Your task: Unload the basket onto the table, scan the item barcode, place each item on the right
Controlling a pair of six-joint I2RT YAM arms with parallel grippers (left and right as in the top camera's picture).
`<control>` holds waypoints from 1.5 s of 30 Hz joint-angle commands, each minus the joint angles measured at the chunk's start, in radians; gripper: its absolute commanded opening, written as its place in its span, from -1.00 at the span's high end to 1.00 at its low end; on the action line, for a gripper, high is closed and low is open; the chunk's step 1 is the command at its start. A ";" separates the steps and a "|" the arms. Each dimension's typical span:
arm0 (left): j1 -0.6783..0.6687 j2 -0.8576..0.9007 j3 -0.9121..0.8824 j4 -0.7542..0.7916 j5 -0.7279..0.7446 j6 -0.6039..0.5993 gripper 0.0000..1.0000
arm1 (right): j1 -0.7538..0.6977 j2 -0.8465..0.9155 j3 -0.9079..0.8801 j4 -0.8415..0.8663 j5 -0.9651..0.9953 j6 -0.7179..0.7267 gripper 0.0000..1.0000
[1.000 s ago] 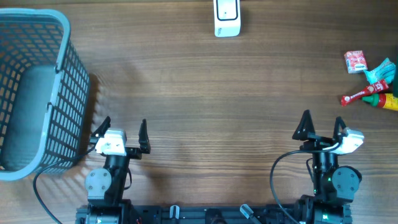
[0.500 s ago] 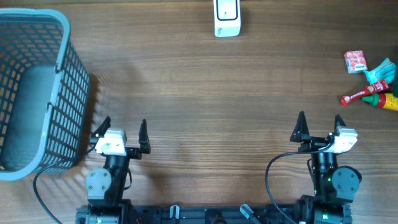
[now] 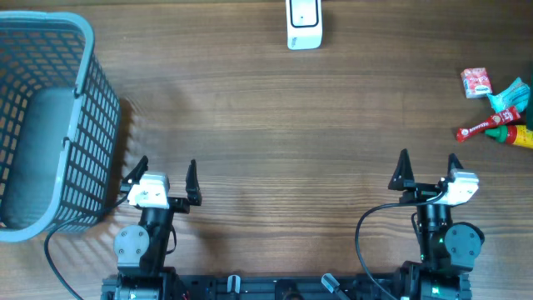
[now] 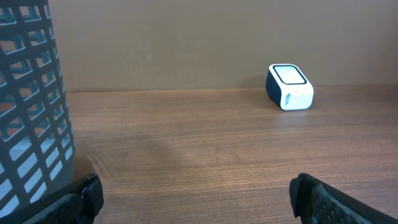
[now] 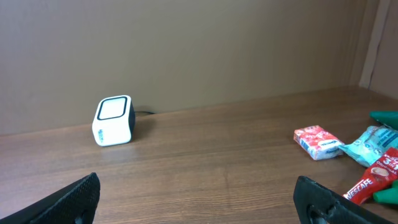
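Observation:
The white barcode scanner (image 3: 303,23) stands at the table's far edge, centre; it also shows in the left wrist view (image 4: 290,86) and the right wrist view (image 5: 114,120). The items lie in a small group at the far right: a red-and-white packet (image 3: 476,82), a teal packet (image 3: 510,94), a red Nescafe stick (image 3: 487,126) and a green-capped bottle (image 3: 510,135). My right gripper (image 3: 428,158) is open and empty near the front edge, well short of them (image 5: 198,186). My left gripper (image 3: 166,163) is open and empty at the front left (image 4: 196,190).
A tall grey mesh basket (image 3: 83,50) stands at the left, its wall (image 4: 31,93) close beside my left gripper. In the right wrist view the red-and-white packet (image 5: 318,142) and the teal packet (image 5: 368,146) lie ahead to the right.
The right gripper shifted slightly left and turned a little a second ago, then held still. The left arm and all objects have not moved.

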 commanded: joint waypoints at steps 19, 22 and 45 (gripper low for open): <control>-0.006 -0.008 -0.005 -0.005 -0.010 -0.010 -1.00 | 0.137 -0.012 -0.003 0.000 -0.006 -0.018 -1.00; -0.006 -0.008 -0.005 -0.005 -0.010 -0.010 -1.00 | 0.137 -0.012 -0.003 0.000 -0.006 -0.018 -0.99; -0.006 -0.008 -0.005 -0.005 -0.010 -0.010 -1.00 | 0.137 -0.012 -0.003 0.000 -0.006 -0.018 -0.99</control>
